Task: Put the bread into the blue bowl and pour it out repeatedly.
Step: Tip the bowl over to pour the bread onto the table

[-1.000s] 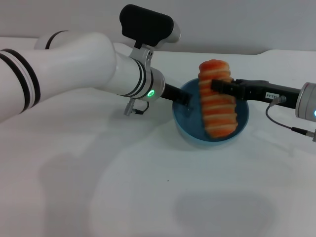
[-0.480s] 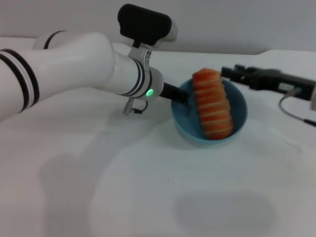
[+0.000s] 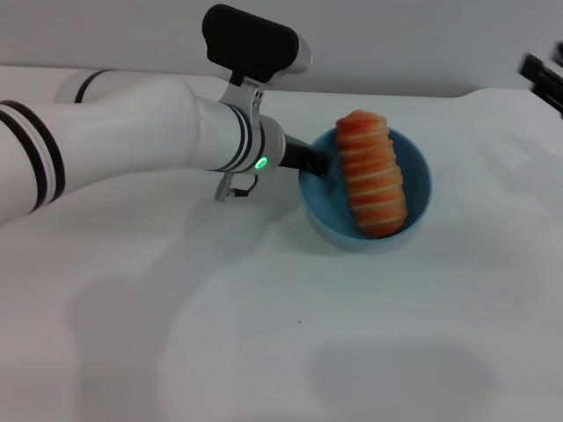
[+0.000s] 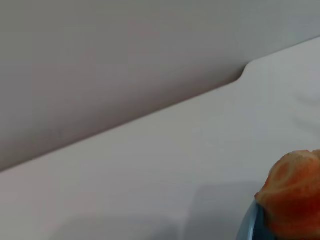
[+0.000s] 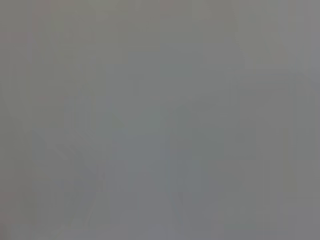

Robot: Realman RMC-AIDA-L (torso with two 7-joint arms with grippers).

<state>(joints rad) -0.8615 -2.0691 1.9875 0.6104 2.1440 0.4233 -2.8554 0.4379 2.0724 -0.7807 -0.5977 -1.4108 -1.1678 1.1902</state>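
The blue bowl [image 3: 420, 186] sits on the white table right of centre in the head view. The bread [image 3: 371, 173], ridged with orange and cream stripes, lies lengthwise inside it, its far end leaning above the rim. My left gripper [image 3: 317, 165] is shut on the bowl's left rim. In the left wrist view one end of the bread [image 4: 292, 200] and a sliver of the bowl's rim [image 4: 248, 226] show. My right gripper [image 3: 541, 72] is far off at the upper right edge, only its dark tip showing. The right wrist view shows plain grey.
The white table [image 3: 264, 334] stretches wide in front of the bowl, with a grey wall [image 3: 422, 35] behind its far edge. My bulky left arm [image 3: 132, 132] spans the left half of the scene.
The right gripper let go of the bread and pulled away up and to the right. The bread dropped and settled lower in the bowl. The left arm shifted slightly with the bowl.
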